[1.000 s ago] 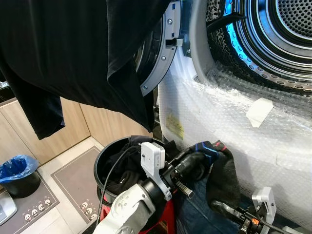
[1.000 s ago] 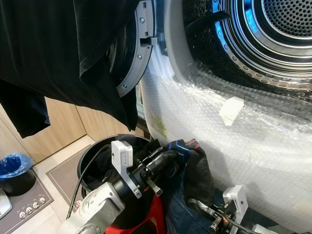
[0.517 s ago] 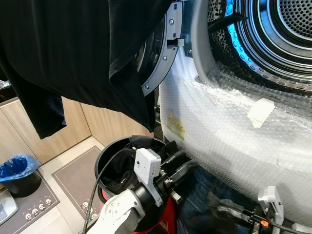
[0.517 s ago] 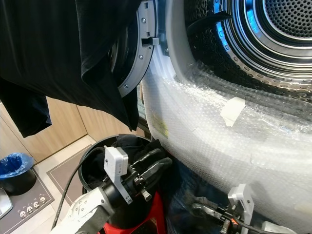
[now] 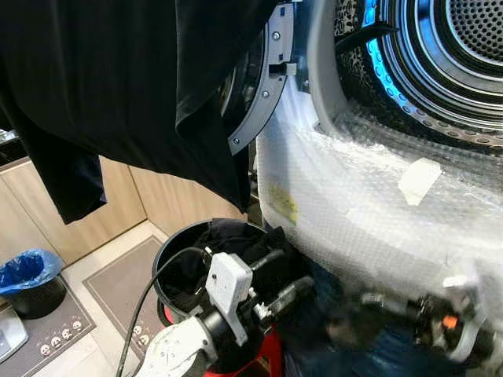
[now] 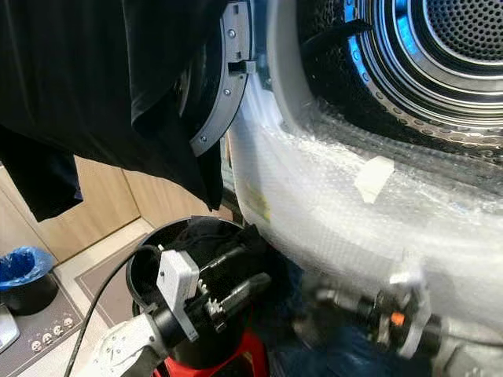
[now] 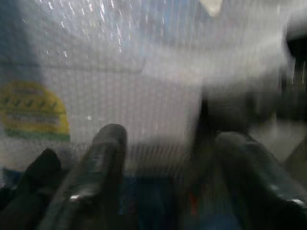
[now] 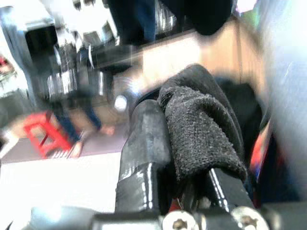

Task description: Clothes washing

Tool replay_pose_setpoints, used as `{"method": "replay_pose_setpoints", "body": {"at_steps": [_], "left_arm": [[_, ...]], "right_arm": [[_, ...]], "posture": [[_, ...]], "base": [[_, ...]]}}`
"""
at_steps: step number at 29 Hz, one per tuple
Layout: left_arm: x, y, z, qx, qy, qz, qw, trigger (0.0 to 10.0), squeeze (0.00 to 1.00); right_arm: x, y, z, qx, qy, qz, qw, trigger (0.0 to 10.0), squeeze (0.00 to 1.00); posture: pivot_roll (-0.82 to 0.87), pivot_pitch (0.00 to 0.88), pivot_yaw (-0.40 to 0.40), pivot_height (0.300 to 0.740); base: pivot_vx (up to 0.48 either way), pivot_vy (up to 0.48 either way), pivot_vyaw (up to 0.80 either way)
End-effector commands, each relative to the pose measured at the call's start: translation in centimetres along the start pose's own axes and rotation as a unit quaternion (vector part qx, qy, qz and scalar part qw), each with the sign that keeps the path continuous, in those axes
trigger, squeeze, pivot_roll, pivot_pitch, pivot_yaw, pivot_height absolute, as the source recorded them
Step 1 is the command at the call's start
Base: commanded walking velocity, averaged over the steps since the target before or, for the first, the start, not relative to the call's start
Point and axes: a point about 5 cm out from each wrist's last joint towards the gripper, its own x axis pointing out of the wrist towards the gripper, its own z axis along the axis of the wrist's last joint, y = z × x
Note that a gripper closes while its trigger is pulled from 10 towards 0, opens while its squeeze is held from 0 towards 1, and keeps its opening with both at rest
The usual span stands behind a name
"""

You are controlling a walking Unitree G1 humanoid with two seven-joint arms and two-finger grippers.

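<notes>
1. Risking a drop: dark knitted garment [image 8: 201,129] pinched between the fingers of the right gripper [image 6: 338,302] (lower right of frame, motion-blurred), possibly slipping free or snagging on the bubble wrap [image 5: 354,196] below the drum opening [image 5: 440,55].
2. Lying clamped in that gripper, low and short of the drum at upper right.
3. Hovering with fingers spread and empty: left gripper [image 5: 279,279], lower centre, over the black laundry basket [image 5: 169,255].

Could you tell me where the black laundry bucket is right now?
The black laundry bucket stands on a red stool at lower centre-left, beside the bubble-wrapped washing machine and just behind the left gripper.
</notes>
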Motion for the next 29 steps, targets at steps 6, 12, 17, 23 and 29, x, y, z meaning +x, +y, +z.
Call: {"method": "replay_pose_setpoints", "body": {"at_steps": [6,12,17,23,29], "left_arm": [[-0.5,-0.2,-0.9,0.013,0.023,-0.007,1.000,10.0,0.00],[-0.4,-0.2,-1.2,0.013,0.022,0.002,1.000,10.0,0.00],[-0.3,-0.3,-1.3,0.008,0.022,0.008,1.000,10.0,0.00],[-0.2,-0.2,-1.4,0.008,0.024,0.014,1.000,10.0,0.00],[-0.3,-0.1,-1.4,0.010,0.026,0.021,0.999,10.0,0.00]], "right_arm": [[0.6,1.2,8.1,-0.060,-0.109,0.079,0.989,10.0,0.00],[1.0,1.7,10.9,-0.073,-0.142,0.126,0.979,10.0,0.00],[1.8,1.5,13.3,-0.085,-0.170,0.114,0.975,10.0,0.00],[2.4,0.8,15.6,-0.086,-0.188,0.073,0.976,10.0,0.00],[2.8,0.5,18.7,-0.113,-0.210,0.034,0.970,10.0,0.00]], "posture": [[-0.03,0.000,-0.020,0.740],[-0.02,0.000,-0.032,0.740],[-0.01,0.000,-0.039,0.740],[-0.01,0.000,-0.043,0.740],[0.00,0.000,-0.044,0.740]], "base": [[0.000,0.000,0.00],[0.000,0.000,0.00],[0.000,0.000,0.00],[0.000,0.000,0.00],[0.000,0.000,0.00]]}}
